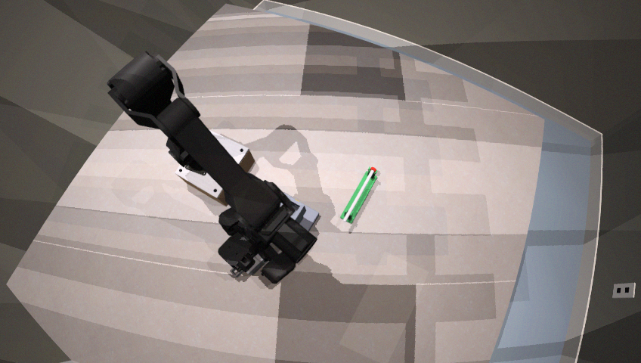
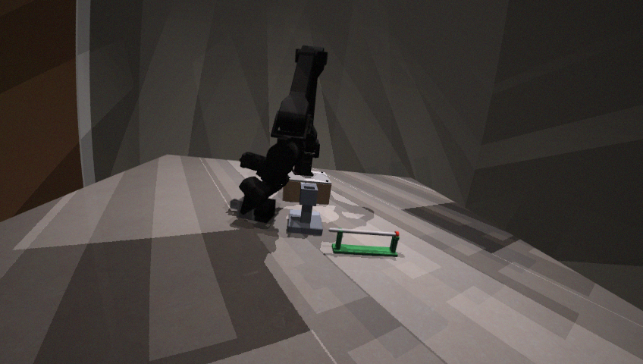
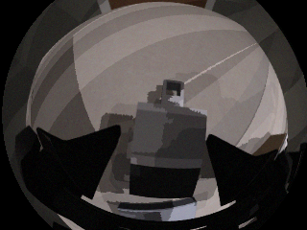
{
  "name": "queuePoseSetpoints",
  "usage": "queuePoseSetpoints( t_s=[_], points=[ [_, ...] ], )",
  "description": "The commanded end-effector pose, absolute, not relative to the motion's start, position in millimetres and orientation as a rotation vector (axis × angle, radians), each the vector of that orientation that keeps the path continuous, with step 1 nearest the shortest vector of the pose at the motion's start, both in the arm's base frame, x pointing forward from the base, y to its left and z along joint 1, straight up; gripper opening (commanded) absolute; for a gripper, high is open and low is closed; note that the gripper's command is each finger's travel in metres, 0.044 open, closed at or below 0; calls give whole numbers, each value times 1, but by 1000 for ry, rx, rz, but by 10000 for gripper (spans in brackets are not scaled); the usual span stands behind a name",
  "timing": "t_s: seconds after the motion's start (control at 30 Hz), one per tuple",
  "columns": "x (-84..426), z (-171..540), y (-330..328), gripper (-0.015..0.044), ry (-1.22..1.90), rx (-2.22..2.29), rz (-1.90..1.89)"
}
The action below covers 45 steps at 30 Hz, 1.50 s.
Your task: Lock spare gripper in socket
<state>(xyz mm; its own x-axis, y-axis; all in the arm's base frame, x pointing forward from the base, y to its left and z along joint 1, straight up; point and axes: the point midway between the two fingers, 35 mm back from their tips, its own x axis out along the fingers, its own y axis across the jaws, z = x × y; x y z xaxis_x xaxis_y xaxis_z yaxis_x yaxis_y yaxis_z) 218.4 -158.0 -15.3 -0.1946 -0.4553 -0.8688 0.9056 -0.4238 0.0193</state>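
Observation:
The spare gripper (image 3: pixel 169 129) (image 2: pixel 233 205) lies on the table, a grey and black block with a small holed end pointing away in the wrist view. My gripper (image 3: pixel 165 135) (image 2: pixel 255 215) (image 1: pixel 257 266) is open, low over it, with a finger on each side; contact cannot be told. The socket (image 2: pixel 308 196) stands upright on its blue-grey base (image 2: pixel 293 224) (image 1: pixel 310 217), beside my gripper; no pin shows in it. The white lock pin (image 2: pixel 365 232) (image 1: pixel 360 193) with a red head lies across the green rack (image 2: pixel 365 250) (image 1: pixel 363 193).
The white-topped box (image 1: pixel 238 147) (image 2: pixel 306 193) under the arm's base stands behind the socket. The arm covers part of the socket stand and most of the spare gripper in the top view. The green rack is on the socket's far side from my gripper.

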Motion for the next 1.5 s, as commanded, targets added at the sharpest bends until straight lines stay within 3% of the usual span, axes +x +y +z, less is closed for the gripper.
queuePoseSetpoints(
  t_s=[0.0,0.27,0.53,0.73,0.97,1.47],
  points=[
    [217,-24,-158,440,642,1048,-1787],
    [217,-31,-157,440,642,1048,-1787],
    [217,-31,-157,230,642,1048,-1787],
    [216,-31,-157,190,642,1048,-1787],
    [219,-15,-158,6,642,1048,-1787],
    [219,61,-158,0,641,1049,-1786]
  ],
)
